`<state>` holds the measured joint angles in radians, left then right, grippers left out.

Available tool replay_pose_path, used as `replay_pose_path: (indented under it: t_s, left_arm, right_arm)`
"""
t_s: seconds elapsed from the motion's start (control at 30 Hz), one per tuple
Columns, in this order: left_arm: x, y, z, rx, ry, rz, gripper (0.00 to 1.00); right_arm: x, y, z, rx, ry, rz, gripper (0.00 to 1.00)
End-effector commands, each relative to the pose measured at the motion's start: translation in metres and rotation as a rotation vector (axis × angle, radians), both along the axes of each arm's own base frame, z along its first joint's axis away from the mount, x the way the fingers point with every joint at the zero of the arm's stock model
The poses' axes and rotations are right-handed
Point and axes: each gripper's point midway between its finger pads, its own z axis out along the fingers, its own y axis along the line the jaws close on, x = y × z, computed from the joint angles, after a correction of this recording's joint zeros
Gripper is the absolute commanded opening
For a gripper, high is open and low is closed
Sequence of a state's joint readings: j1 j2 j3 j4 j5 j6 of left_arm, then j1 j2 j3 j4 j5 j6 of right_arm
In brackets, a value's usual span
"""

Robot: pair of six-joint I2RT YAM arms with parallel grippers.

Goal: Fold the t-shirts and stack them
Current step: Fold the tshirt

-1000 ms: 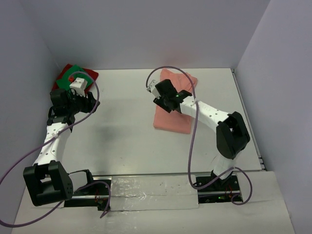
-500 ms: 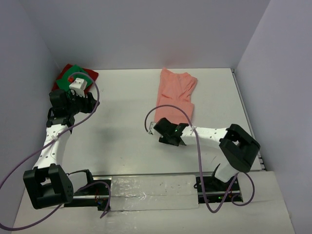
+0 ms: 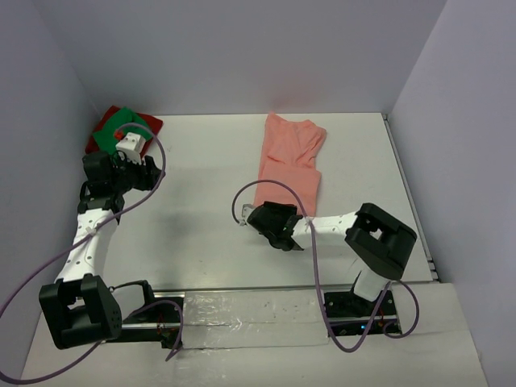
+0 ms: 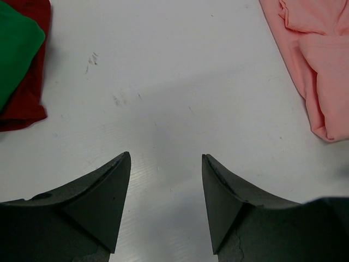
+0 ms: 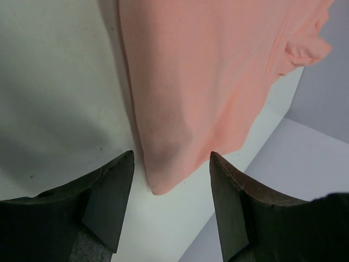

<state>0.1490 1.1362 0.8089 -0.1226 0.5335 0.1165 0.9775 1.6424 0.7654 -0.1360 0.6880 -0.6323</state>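
Note:
The salmon-pink t-shirt [image 3: 290, 161] lies flat and lengthwise at the table's right centre. My right gripper [image 3: 276, 218] is open and empty, low at the shirt's near-right corner. In the right wrist view that corner [image 5: 163, 174] lies between my fingers [image 5: 172, 158]. The green t-shirt [image 3: 111, 134] lies on the dark red t-shirt [image 3: 150, 123] at the far left corner. My left gripper [image 3: 150, 171] is open and empty just in front of them, above bare table. The left wrist view [image 4: 166, 158] shows the green shirt [image 4: 13, 49], the red shirt [image 4: 27, 103] and the pink shirt [image 4: 316, 71].
Grey walls enclose the white table [image 3: 201, 218] at the back and both sides. The right wall stands well clear of the pink shirt's right edge. A taped strip [image 3: 250, 310] lies between the arm bases at the near edge.
My right gripper has moved from above the far part of the pink shirt to its near-right corner, low to the table. The left arm has hardly moved.

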Motion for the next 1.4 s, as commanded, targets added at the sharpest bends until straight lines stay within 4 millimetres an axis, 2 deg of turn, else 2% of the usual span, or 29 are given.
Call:
replay_pose_path:
  t_s: [0.0, 0.13, 0.27, 0.33, 0.5, 0.63, 0.73, 0.77, 0.83, 0.87, 0.93, 1.0, 1.1, 1.2, 1.37]
  left_arm:
    - [-0.001, 0.0, 0.017, 0.019, -0.065, -0.014, 0.64]
    - [-0.002, 0.0, 0.017, 0.025, -0.065, -0.014, 0.64]
    - [-0.002, 0.0, 0.016, 0.029, -0.06, -0.017, 0.64]
    - [-0.001, 0.001, 0.016, 0.031, -0.058, -0.018, 0.64]
    - [0.0, 0.001, 0.015, 0.03, -0.065, -0.017, 0.64]
    - [0.0, 0.001, 0.012, 0.035, -0.063, -0.016, 0.64]
    - [-0.001, 0.002, 0.008, 0.04, -0.056, -0.014, 0.64]
    - [-0.001, 0.003, 0.007, 0.041, -0.056, -0.012, 0.64]
    - [-0.001, 0.002, 0.007, 0.038, -0.057, -0.014, 0.64]
    - [-0.001, 0.002, 0.006, 0.038, -0.054, -0.016, 0.63]
    - [-0.001, 0.001, 0.007, 0.036, -0.056, -0.02, 0.63]
    - [-0.001, 0.001, 0.007, 0.036, -0.057, -0.022, 0.63]
    - [-0.002, 0.0, 0.008, 0.038, -0.056, -0.028, 0.63]
    - [-0.005, -0.001, 0.01, 0.037, -0.056, -0.034, 0.63]
    - [-0.011, -0.005, 0.018, 0.037, -0.068, -0.055, 0.63]
  right_arm:
    - [0.009, 0.008, 0.005, 0.021, -0.066, -0.01, 0.64]
    - [0.007, 0.014, -0.002, 0.036, -0.018, -0.01, 0.64]
    - [-0.005, 0.018, -0.025, 0.054, 0.143, -0.024, 0.64]
    - [-0.003, 0.019, -0.028, 0.058, 0.156, -0.028, 0.64]
    - [0.022, 0.01, -0.03, 0.005, 0.048, -0.055, 0.63]
    - [0.038, 0.0, -0.039, -0.025, 0.024, -0.112, 0.6]
    - [0.048, -0.006, -0.037, -0.031, 0.008, -0.138, 0.53]
    - [0.052, -0.01, -0.037, -0.027, 0.012, -0.155, 0.39]
    - [0.056, -0.01, -0.034, -0.021, 0.026, -0.164, 0.25]
    - [0.058, -0.013, -0.034, -0.018, 0.036, -0.175, 0.08]
    - [0.056, -0.011, -0.032, -0.011, 0.066, -0.169, 0.01]
    - [0.054, -0.009, -0.03, -0.001, 0.078, -0.169, 0.0]
    - [0.04, -0.005, -0.027, 0.018, 0.128, -0.155, 0.0]
    - [0.016, 0.004, -0.017, 0.023, 0.16, -0.111, 0.0]
    - [-0.047, 0.029, -0.002, 0.038, 0.291, 0.004, 0.0]
